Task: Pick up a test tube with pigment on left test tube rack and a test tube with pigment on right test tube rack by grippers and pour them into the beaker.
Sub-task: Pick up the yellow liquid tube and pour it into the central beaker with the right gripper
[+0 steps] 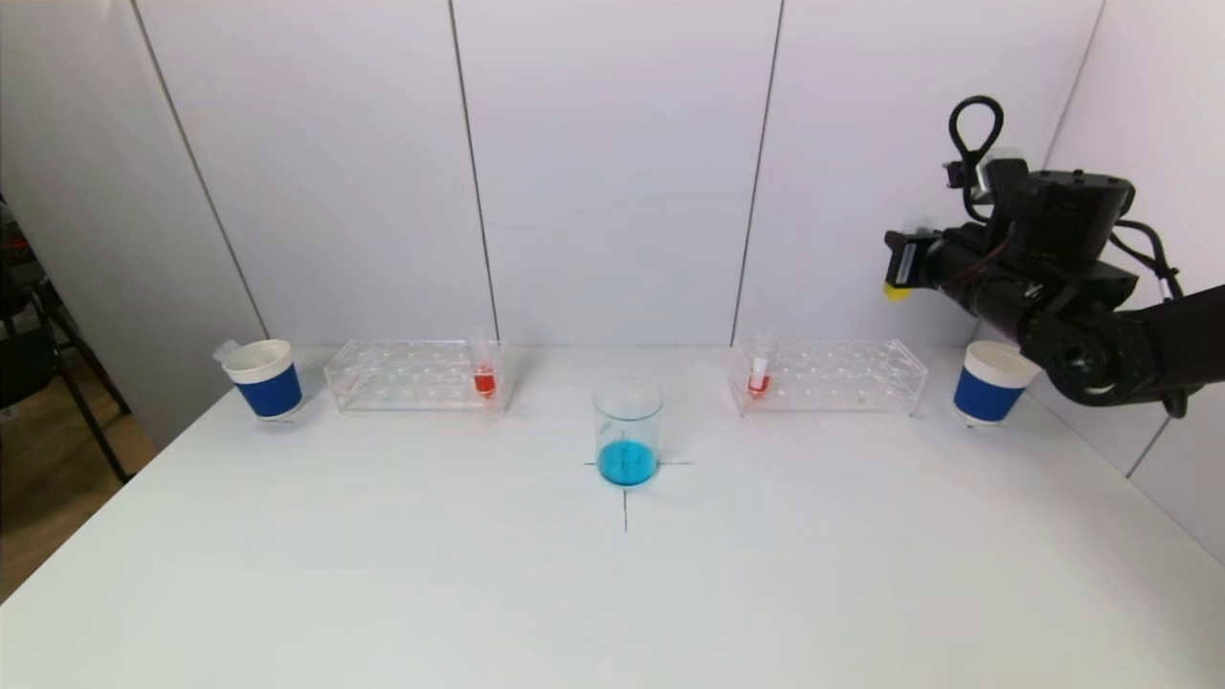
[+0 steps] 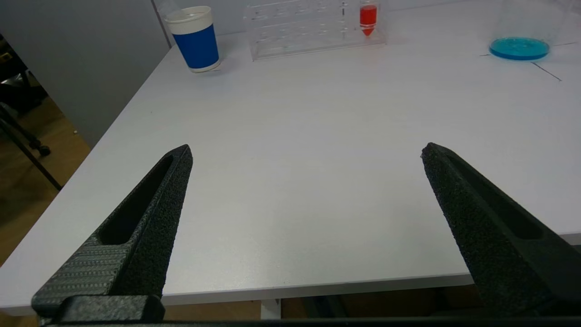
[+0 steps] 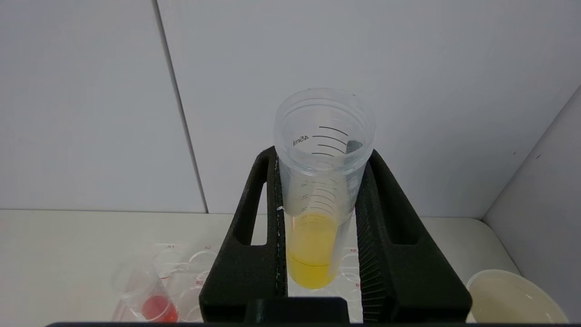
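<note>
We hold yellow tube point(image 3: 317, 200) clamped upright in right gripper point(image 3: 320, 236), high above right rack point(image 1: 842, 375), preventing spill before beaker point(image 1: 628, 431). Left gripper point(image 2: 306, 152): fingers apart, empty.

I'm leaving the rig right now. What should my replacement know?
Right gripper: shut on a tube of yellow liquid, held high above the right rack.
Left gripper: open, empty, well above the table's near left edge.
Beaker: table centre, blue liquid inside.
A red tube stands in the left rack at, another in the right rack.
Done: yellow tube picked up.
Left: pour it into the beaker; fetch and pour a left-rack tube.
</note>
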`<action>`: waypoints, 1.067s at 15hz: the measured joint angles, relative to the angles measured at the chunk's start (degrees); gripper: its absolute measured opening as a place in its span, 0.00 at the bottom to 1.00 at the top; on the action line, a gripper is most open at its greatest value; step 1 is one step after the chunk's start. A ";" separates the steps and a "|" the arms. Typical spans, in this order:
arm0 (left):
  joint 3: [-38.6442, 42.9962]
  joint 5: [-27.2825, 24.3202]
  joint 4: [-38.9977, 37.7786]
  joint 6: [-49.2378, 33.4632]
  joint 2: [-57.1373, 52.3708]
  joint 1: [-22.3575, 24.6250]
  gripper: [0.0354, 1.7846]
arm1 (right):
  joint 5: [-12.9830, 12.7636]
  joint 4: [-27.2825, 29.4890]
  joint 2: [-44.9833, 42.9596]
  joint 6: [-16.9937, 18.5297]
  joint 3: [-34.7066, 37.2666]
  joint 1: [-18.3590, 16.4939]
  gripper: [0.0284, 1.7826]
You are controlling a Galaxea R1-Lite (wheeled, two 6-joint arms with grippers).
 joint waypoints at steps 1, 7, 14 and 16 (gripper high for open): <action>0.00 0.00 0.00 0.00 0.00 0.01 0.99 | -0.05 4.60 -1.55 -0.01 -2.45 0.34 0.27; 0.00 0.00 -0.02 0.02 0.00 0.00 0.99 | 1.32 16.59 -6.80 -6.27 -9.50 4.86 0.27; 0.00 0.00 0.01 0.02 0.00 0.01 0.99 | 13.36 16.92 -7.94 -16.02 -10.36 10.53 0.27; 0.00 0.00 0.01 0.02 0.00 0.00 0.99 | 15.01 16.64 -7.11 -18.62 -10.69 11.80 0.27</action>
